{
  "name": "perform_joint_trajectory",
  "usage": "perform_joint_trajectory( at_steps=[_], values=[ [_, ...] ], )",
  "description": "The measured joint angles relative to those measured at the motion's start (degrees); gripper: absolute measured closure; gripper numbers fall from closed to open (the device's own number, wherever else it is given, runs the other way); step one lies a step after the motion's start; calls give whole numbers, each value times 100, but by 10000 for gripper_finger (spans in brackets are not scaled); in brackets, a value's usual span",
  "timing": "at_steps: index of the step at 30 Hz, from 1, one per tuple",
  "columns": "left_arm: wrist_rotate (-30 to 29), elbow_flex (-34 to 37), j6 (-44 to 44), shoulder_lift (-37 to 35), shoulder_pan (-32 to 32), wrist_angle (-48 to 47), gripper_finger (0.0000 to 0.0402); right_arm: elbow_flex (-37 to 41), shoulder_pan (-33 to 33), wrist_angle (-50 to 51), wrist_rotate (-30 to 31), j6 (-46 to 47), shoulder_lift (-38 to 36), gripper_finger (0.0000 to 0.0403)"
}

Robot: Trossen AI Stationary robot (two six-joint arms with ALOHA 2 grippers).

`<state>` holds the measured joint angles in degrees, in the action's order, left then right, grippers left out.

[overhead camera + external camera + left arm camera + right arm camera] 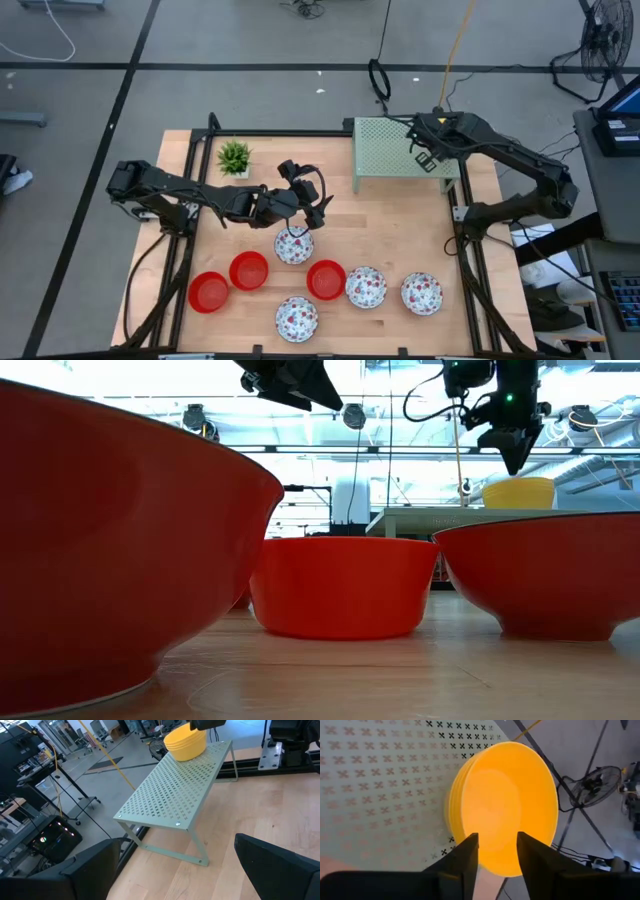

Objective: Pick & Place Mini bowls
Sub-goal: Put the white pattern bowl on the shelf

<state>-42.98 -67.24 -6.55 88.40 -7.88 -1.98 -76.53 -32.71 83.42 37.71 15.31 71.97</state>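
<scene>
A stack of yellow mini bowls (505,800) stands on the green perforated shelf (390,150) at the table's far right. My right gripper (497,852) hovers open just above the stack's rim; in the low view its fingertips (517,460) end a little above the yellow bowls (518,492). My left gripper (312,212) is open and empty, raised over the table's middle above a floral bowl (293,245). Three red bowls (249,270) and several floral bowls (366,287) rest on their bases along the near half of the table.
A small green potted plant (234,157) stands at the far left of the table. The shelf's thin legs (197,847) rest on the wood. Bare wood (400,225) lies between the shelf and the row of bowls. Black frame rails (470,260) run along the table's sides.
</scene>
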Motion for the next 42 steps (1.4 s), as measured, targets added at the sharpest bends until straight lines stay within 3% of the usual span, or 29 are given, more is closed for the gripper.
perform_joint_trajectory(
  at_steps=[5,8,15,19,24,28,37,42],
  values=[
    [0,0,-2,0,-1,1,7,0,147,-183,-43,56,-295,267],
    [0,0,-4,0,0,42,7,0,319,-682,-446,195,-488,269],
    [-2,0,-42,0,0,290,7,0,920,-2896,-3247,348,-751,288],
    [0,0,34,0,-2,311,7,2,1614,-3883,-4077,351,-703,296],
    [0,0,197,0,-2,183,7,18,2698,-3989,-4062,412,-472,297],
    [0,0,390,0,-2,85,7,403,3515,-3950,-4066,1004,-336,296],
    [539,0,713,0,-2,-140,7,2038,5112,-4020,-4105,3783,-314,296],
    [549,0,710,0,-2,-140,7,2696,5761,-4570,-4382,4982,-314,296]
  ],
)
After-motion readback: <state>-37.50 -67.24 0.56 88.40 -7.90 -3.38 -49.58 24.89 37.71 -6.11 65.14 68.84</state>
